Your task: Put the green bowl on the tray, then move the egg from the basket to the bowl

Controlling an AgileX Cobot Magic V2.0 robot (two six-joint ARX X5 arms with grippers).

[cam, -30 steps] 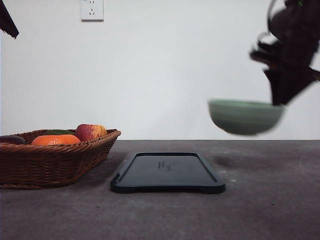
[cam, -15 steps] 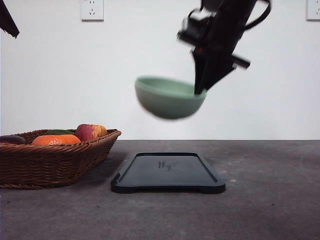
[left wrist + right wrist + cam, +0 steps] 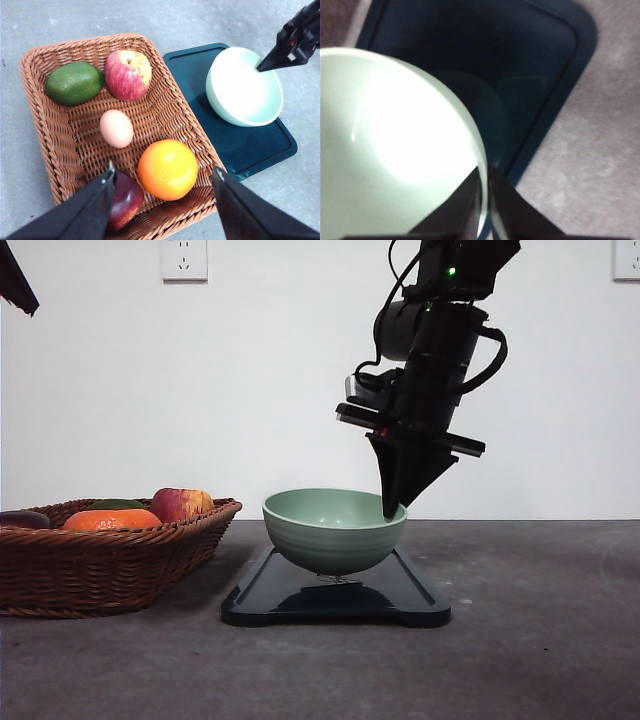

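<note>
1. The right gripper (image 3: pixel 392 508) is pinching the green bowl (image 3: pixel 333 528) by its rim, one finger inside and one outside, so it is hanging level
2. The bowl is sitting low over the tray (image 3: pixel 335 598); whether it is touching, I cannot tell
3. The left gripper (image 3: pixel 162 175) is hovering spread wide above the basket (image 3: pixel 50 145), lined up near the egg (image 3: pixel 116 128) among the fruit
</note>
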